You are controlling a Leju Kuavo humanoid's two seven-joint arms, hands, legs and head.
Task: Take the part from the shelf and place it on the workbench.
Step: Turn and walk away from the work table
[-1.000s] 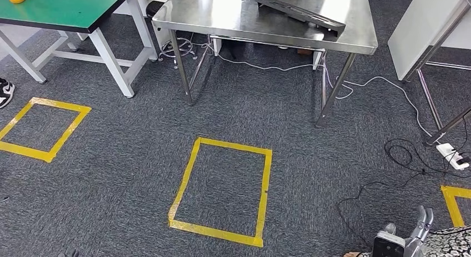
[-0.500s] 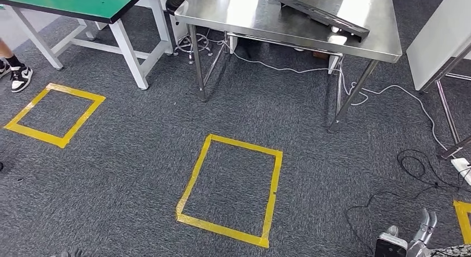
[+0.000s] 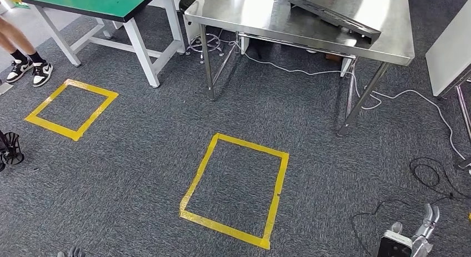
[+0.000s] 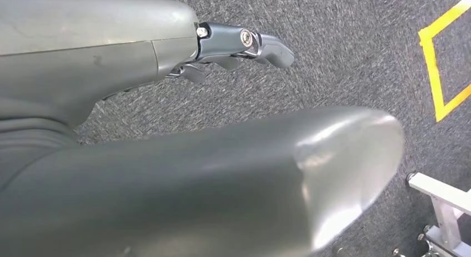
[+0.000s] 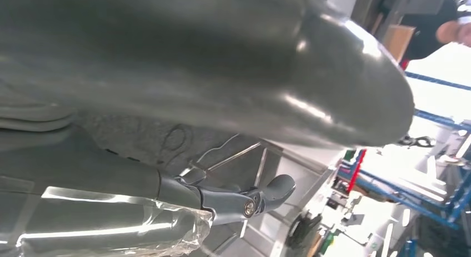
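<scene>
A long flat black part [image 3: 333, 15] lies on the steel workbench [image 3: 266, 18] at the far side of the floor. My right hand [image 3: 414, 240] hangs low at my right side, far from the bench, its fingers [image 5: 244, 198] stretched out with nothing between them and the thumb [image 5: 250, 63]. A glossy film-covered grey surface [image 5: 111, 226] runs beside those fingers; I cannot tell what it is. My left hand [image 4: 111, 57] hangs over the carpet, its fingers [image 4: 244, 43] apart from the thumb and holding nothing.
A green-topped table [image 3: 94, 1] stands at the far left, with a person's legs and sneakers [image 3: 30, 68] beside it. Yellow tape squares [image 3: 236, 187] mark the grey carpet. Cables [image 3: 433, 179] trail on the floor at the right. Blue racks [image 5: 427, 185] show in the right wrist view.
The whole view has swung left: the workbench, tape squares and cables have shifted right, and the person's legs have come into view. Both hands hang as before.
</scene>
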